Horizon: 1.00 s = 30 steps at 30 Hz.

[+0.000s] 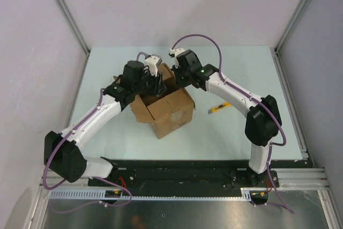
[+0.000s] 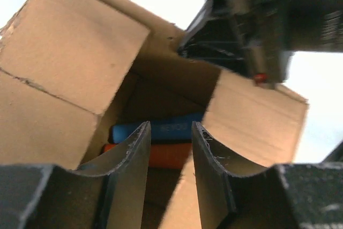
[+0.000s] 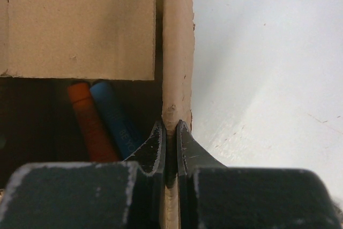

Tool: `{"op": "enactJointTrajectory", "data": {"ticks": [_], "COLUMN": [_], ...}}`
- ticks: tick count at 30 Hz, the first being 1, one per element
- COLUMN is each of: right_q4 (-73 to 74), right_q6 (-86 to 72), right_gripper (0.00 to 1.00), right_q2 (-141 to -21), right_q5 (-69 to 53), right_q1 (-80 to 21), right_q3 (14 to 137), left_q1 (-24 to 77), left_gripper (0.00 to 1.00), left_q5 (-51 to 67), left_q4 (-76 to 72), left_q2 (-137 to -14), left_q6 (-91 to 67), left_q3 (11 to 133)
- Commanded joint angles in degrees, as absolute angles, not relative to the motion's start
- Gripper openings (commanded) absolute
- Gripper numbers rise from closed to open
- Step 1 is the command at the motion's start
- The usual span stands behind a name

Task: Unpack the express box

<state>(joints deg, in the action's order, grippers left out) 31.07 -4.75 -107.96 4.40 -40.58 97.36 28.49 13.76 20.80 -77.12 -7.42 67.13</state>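
Edge of express box [image 3: 80,25] pinched in right claw [image 3: 169,130].

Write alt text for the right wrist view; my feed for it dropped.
The right pincer is shut on an upright cardboard edge of the express box, seen from just behind its fingers. Left of that edge, inside the open box, an orange cylinder and a blue cylinder lie side by side, partly hidden by the pincer; pale table fills the right.

Pale green table [image 1: 241,132], seemingly grey walls [image 1: 177,4] around.
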Motion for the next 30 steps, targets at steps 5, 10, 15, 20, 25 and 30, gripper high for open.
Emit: {"op": "enactJointTrajectory", "data": {"ticks": [5,10,15,20,25,30], "right_q4": [34.46,33.84,34.89,35.77,34.55,33.66], "right_q6": [-12.39,-13.36,-12.48,-11.34,-9.59,-8.44], "right_gripper": [0.00,0.00,0.00,0.00,0.00,0.00], "right_q2": [-105.03,-105.12,-105.38,-104.59,-104.06,-103.62], "right_q5": [-6.41,-7.21,-6.33,-4.83,-5.19,-4.92], "right_q1": [-40.17,-40.17,-40.43,-40.52,-41.04,-41.92], "right_q3": [93.60,93.34,93.43,93.16,92.11,90.53], "left_q1": [29.18,30.15,30.15,30.06,29.62,27.52], "left_gripper": [0.43,0.43,0.43,0.50,0.62,0.71], "left_q5": [13.44,5.74,-4.12,-8.61,-13.00,-14.34], "left_q4": [11.43,8.18,3.78,1.67,1.14,1.14], "left_q2": [-73.92,-74.35,-74.36,-71.81,-71.98,-72.16], "left_q6": [-1.85,-3.95,-4.66,-2.55,-1.32,-1.49], "left_q3": [57.93,54.50,53.70,55.81,57.39,59.50]}}
